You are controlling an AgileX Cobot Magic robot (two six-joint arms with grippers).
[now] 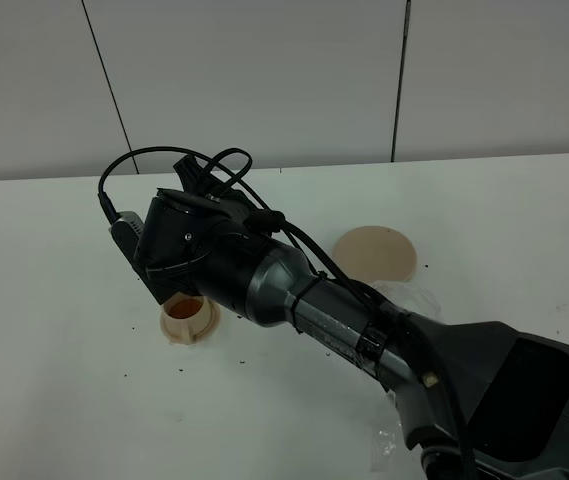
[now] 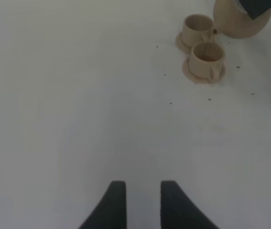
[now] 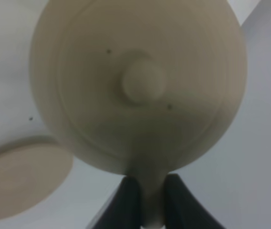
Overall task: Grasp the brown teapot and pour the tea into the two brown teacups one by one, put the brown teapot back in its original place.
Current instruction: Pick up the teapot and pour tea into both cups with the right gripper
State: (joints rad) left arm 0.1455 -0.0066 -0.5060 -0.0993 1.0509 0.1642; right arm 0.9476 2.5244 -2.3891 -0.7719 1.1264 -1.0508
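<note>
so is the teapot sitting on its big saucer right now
No, the saucer lies bare while the right gripper holds the teapot by its handle, off the saucer.

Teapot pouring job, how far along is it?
Done: the brown teapot is off its round saucer, handle clamped in the right gripper. In hand: its spout sits close to the rim of the first teacup, the second teacup beside it. Left: I cannot tell if either cup holds tea, so maybe both pours, then setting the pot back on the saucer.
</note>
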